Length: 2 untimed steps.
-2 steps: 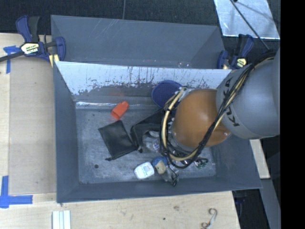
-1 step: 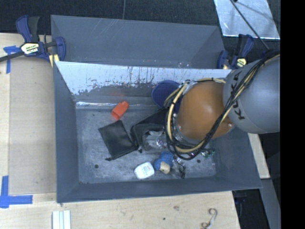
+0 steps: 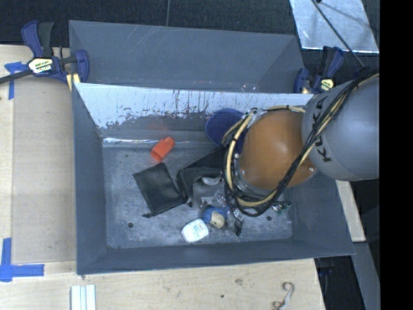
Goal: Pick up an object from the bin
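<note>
In the middle of a grey metal bin, seen from above, a robot arm reaches in from the right. The bin has smooth sloping walls and a flat, scuffed, speckled floor; the far wall carries dark rusty streaks. The arm's end is a broad silver-grey shell, and in front of it sits a rounded, glossy orange-brown cover, ringed by looped yellow and black cables.

The gripper hangs below that cover, low over the right half of the floor. It is mostly hidden by the cover and cables, so I cannot tell whether it is spread or pressed together, nor whether it grips anything.

Right beneath and beside it lies a small heap. A black wedge of matte material lies at the heap's far side, partly under the cover. At the near side, a small tan ball rests against something blue. Just left of the ball lies a white cap, smooth and oval.

To the left of the heap, a flat black pouch, soft-looking and roughly square, lies tilted on the floor. Further back, near the far wall, an orange cylinder, small and rounded, stands apart from the rest. A dark blue disc leans at the far wall, its right side hidden by the cover.
</note>
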Motion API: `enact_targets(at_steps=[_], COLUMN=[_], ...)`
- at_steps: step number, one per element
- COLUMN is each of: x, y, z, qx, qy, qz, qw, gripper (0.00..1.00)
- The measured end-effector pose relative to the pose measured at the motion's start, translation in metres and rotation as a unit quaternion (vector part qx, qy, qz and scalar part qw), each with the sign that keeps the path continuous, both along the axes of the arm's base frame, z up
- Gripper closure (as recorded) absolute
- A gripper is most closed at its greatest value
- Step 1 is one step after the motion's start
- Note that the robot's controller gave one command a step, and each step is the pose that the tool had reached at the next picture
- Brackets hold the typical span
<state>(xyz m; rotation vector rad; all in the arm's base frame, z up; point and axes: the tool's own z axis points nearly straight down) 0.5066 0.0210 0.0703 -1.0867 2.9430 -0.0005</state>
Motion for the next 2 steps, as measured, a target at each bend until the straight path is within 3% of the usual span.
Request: enact_targets(at_steps=[1,2], x=[0.002,0.019], y=[-0.021,-0.021], z=[0.056,0.152], qx=[-0.001,0.0], qy=[-0.0018,-0.0042], qz=[0.03,0.022], qw=[0.9996,0.9998], gripper=[1.0,1.0])
